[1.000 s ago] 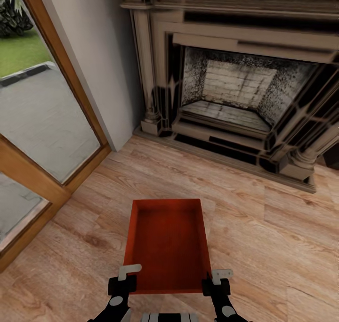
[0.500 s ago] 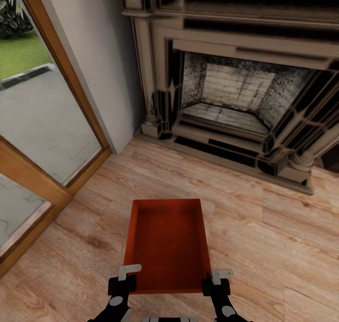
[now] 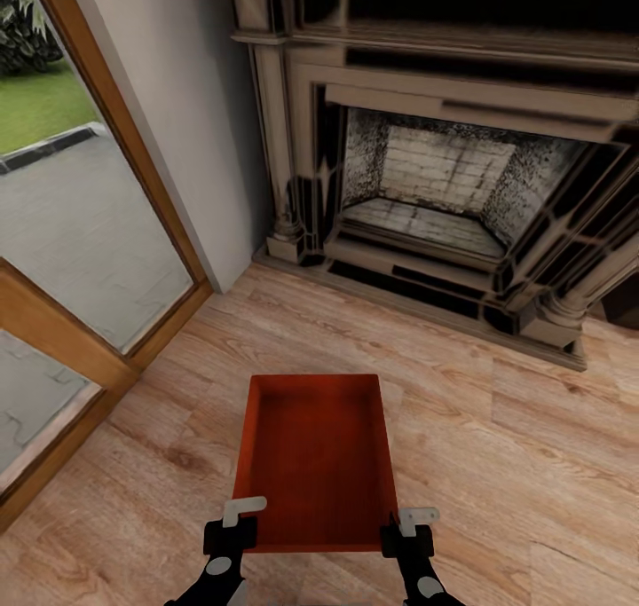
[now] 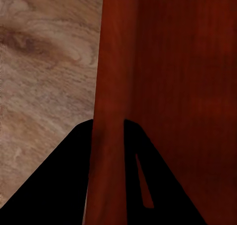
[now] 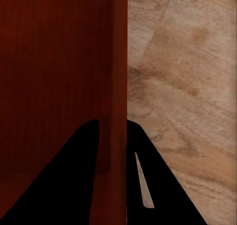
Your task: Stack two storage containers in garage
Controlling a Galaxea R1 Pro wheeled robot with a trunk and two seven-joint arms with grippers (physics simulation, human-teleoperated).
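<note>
Item: one red-orange storage container (image 3: 317, 460), being carried above the living room plank floor (image 3: 497, 446); left pincer (image 3: 232, 524) and right pincer (image 3: 410, 530) each clenching a near-corner wall; long axis pointing away toward the fireplace (image 3: 426, 198); both arms equally near.

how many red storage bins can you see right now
1: the storage container is held over the wood floor before the fireplace, left gripper and right gripper clamping its side walls.
</note>
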